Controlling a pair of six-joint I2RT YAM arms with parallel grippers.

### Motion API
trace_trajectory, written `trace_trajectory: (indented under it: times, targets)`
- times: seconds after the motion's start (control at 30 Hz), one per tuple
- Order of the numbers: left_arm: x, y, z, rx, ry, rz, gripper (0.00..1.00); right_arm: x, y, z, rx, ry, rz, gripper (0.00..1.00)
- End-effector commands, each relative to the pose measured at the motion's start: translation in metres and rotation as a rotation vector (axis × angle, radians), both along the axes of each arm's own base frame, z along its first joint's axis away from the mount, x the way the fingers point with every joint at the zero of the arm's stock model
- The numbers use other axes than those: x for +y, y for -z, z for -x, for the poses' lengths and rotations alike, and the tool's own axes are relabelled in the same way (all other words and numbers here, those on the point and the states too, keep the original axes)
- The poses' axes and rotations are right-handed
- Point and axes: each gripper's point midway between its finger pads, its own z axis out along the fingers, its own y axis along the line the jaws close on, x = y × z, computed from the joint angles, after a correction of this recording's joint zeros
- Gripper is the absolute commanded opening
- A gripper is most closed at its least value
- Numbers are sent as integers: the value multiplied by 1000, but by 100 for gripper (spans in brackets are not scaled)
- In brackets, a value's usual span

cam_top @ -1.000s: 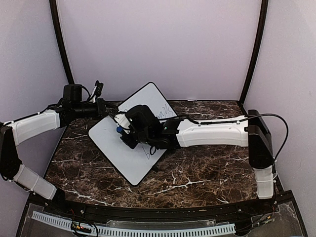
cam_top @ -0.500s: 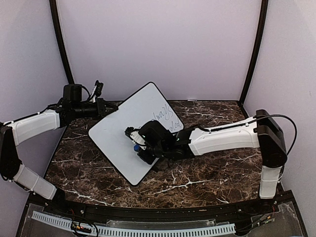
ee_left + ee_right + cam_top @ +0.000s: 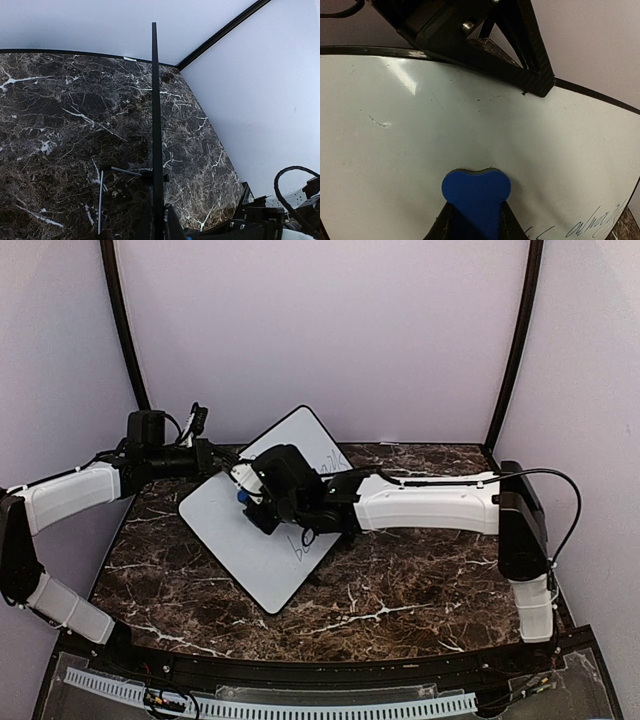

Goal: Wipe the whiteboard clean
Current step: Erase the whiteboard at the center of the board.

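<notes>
At the far left of the top view, the left arm [image 3: 70,495] reaches along the table's back edge. The left gripper [image 3: 212,462] is pinching the upper-left rim of the whiteboard [image 3: 245,555]. In the left wrist view the board shows edge-on, as a thin black line [image 3: 154,100] running up from between the fingers. The right wrist view shows the same gripper [image 3: 470,35] closed over the black rim.

The whiteboard lies left of centre on the dark marble table [image 3: 420,580]. It is turned like a diamond, one corner toward the arm bases and the opposite corner rising against the back wall, so it looks tilted up. Its face is white with a thin black rim and rounded corners. Most of the left half is clean apart from a few faint specks and a short scratch-like mark [image 3: 377,121]. Dark handwriting [image 3: 305,545] remains on the right side, near the right wrist and at the right-hand edge [image 3: 592,225].

The blue eraser [image 3: 476,192] rests with its rounded end against the white face, in the upper middle of the board. The right gripper [image 3: 476,220] has its fingers closed on the eraser's two sides. The right arm [image 3: 430,505] stretches in low over the table from the right
</notes>
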Motion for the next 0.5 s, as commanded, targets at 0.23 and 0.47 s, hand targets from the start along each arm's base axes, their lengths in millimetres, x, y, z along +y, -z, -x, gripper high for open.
trace_trajectory:
  times: [0.23,0.47]
  targets:
    - [-10,-33,10,-104,60,46,0,-75,89,30,159,33,129,21]
    - [-11,-33,10,-102,60,48,0,-64,73,24,121,24,93,21]
